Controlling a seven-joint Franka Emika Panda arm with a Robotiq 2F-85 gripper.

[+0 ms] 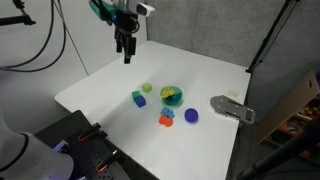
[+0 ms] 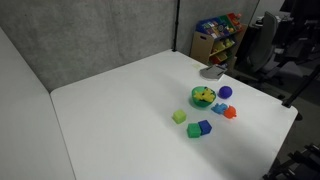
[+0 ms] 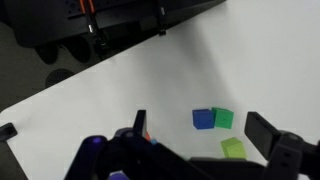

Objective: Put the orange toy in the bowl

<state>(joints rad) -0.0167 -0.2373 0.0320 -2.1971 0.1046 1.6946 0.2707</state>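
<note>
White tabletop is filling both exterior views, with a grey partition behind it and a shelf of colourful bins sitting past the far corner. The arm is hanging high over the table, gripper pointing down and well apart from every toy. It is already moving, the reach begun. The jaws are standing wide apart and gripping nothing; the wrist view is showing the fingers spread at the bottom edge.

A grey metal piece is lying flat near the table's side edge, off to one side of the toys. The bowl is sitting upright in the middle of the cluster, with yellow showing inside. The blue ball is resting near it. The orange toy is lying on the table just outside the bowl, on the side toward the table's front edge, with a small light-blue piece touching or nearly touching it. The yellow-green block and blue cube are lying on the bowl's other side, out of the path.

Hard to read:
- The toy's exact shape is too small to make out.
- What the yellow in the bowl is cannot be told.
- The wrist view is missing the bowl.
- A reddish speck by one finger in the wrist view could be the toy or gripper hardware.
</note>
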